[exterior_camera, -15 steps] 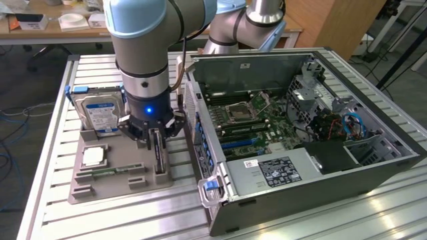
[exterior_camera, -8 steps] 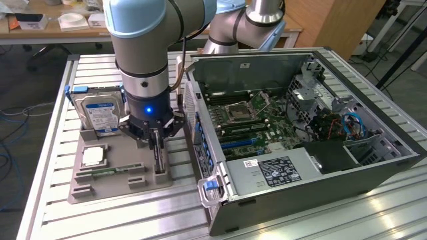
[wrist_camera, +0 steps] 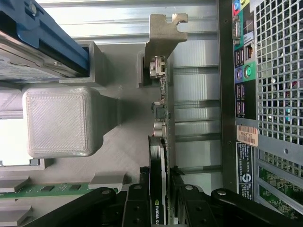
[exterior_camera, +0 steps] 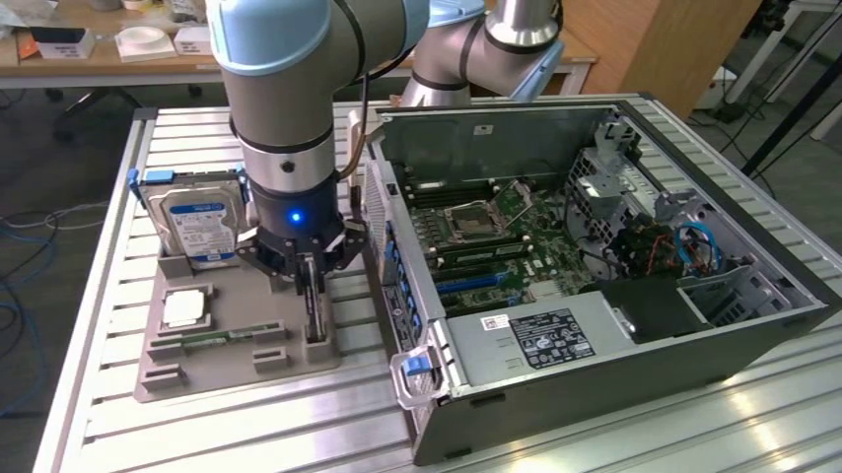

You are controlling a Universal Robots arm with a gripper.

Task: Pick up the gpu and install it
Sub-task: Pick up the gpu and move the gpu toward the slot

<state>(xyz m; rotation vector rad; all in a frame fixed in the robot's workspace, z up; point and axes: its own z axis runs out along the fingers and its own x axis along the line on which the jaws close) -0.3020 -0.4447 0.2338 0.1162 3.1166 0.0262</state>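
Observation:
The gpu (exterior_camera: pixel 315 320) is a thin black card standing on edge in a slot of the grey printed holder (exterior_camera: pixel 231 374), just beside the open computer case (exterior_camera: pixel 736 296). My gripper (exterior_camera: pixel 311 281) reaches straight down over it. In the wrist view the gpu (wrist_camera: pixel 158 161) runs edge-on with its metal bracket (wrist_camera: pixel 163 35) at the far end. My gripper (wrist_camera: pixel 159 189) straddles the card's near end, and the black fingers (wrist_camera: pixel 137 203) press against both faces. The card still sits in its slot.
A silver hard drive (exterior_camera: pixel 197 222) stands in the holder at the exterior view's left of the gripper. A processor (exterior_camera: pixel 184 307) and a green memory stick (exterior_camera: pixel 211 338) lie in other pockets. The case's motherboard (exterior_camera: pixel 500 236) lies exposed, with blue slots (exterior_camera: pixel 474 281).

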